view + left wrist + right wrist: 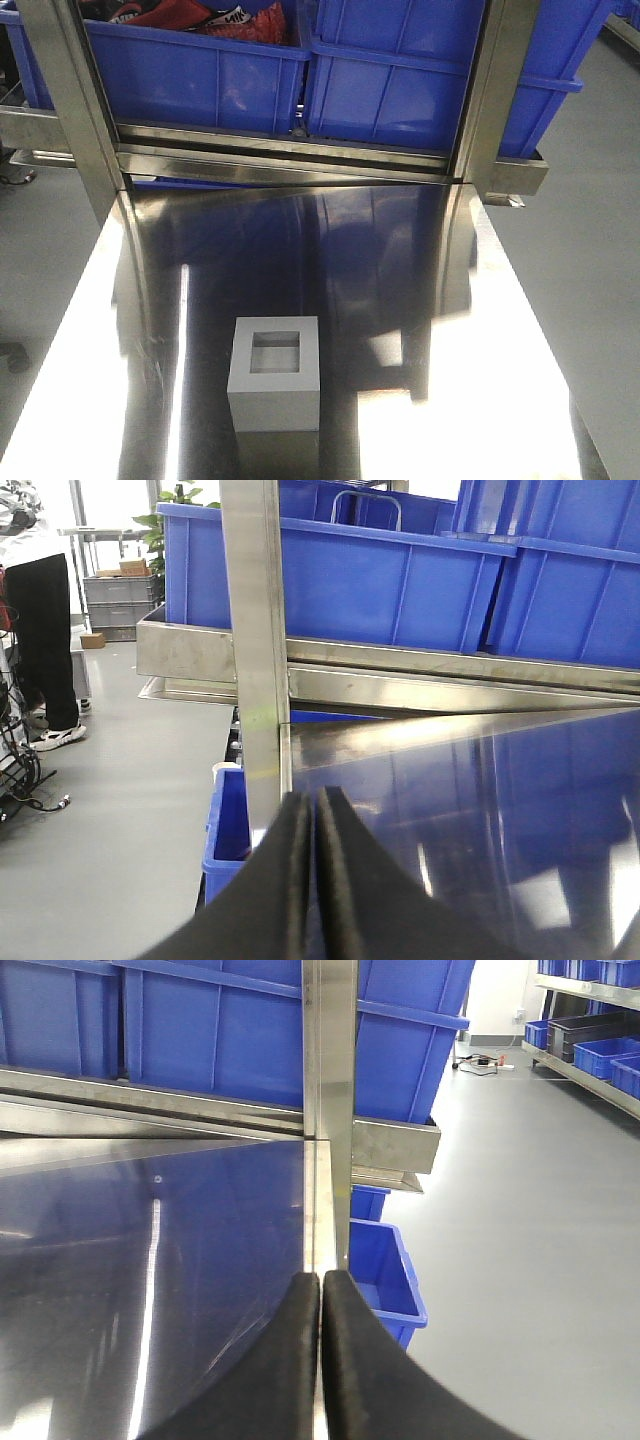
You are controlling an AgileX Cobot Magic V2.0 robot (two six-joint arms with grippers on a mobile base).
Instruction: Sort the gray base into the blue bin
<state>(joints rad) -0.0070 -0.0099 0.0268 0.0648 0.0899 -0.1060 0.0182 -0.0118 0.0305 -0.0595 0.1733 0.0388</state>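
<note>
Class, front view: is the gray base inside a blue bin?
No, the gray base stands on the steel table, recess facing up.

Left gripper point(313, 805) of two broad matte black fingers pressed flat together, holding nothing, right gripper point(321, 1285) of matching curved black fingers likewise closed and empty, both pointing forward

front view: high, looked down across steel tabletop point(520, 330) toward blue bins point(420, 90) | left wrist: low, near left post point(258, 630), faced bins | right wrist: low, near right post point(330, 1110) | shared: tabletop, bins
</note>
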